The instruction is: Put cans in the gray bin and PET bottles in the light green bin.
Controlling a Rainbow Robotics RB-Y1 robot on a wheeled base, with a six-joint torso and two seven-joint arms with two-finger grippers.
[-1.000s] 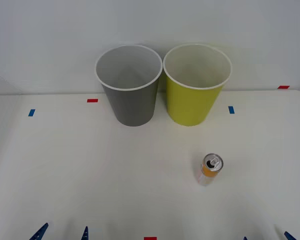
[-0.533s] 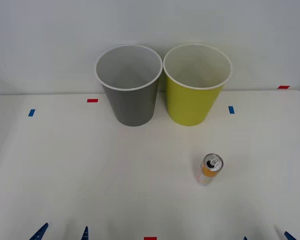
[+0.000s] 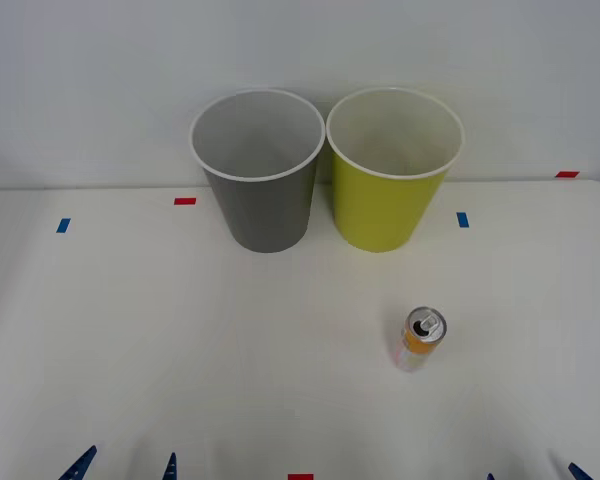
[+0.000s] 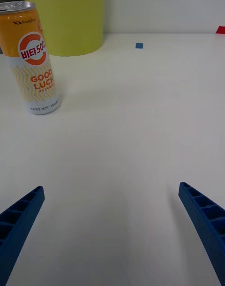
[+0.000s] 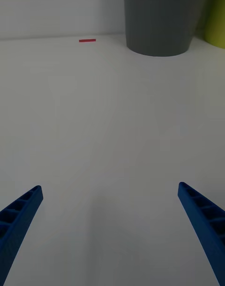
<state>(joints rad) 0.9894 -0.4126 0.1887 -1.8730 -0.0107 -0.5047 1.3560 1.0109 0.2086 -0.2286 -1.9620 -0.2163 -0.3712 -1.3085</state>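
Observation:
A slim orange and white can [image 3: 419,340] stands upright on the white table, right of centre; the right wrist view shows the can [image 4: 32,58] ahead of the fingers and off to one side. Against the back wall, the gray bin [image 3: 260,170] and the light green bin [image 3: 392,168] stand side by side, both upright. My left gripper [image 3: 125,466] is open at the table's near edge on the left, its fingers [image 5: 21,215] wide apart. My right gripper [image 3: 533,474] is open at the near edge on the right, nearer than the can, fingers [image 4: 201,215] spread. No PET bottles are in view.
Small red tape marks [image 3: 184,201] and blue tape marks [image 3: 463,219] dot the table [image 3: 180,330]. A plain white wall rises right behind the bins. A wide stretch of bare table lies between the grippers and the bins.

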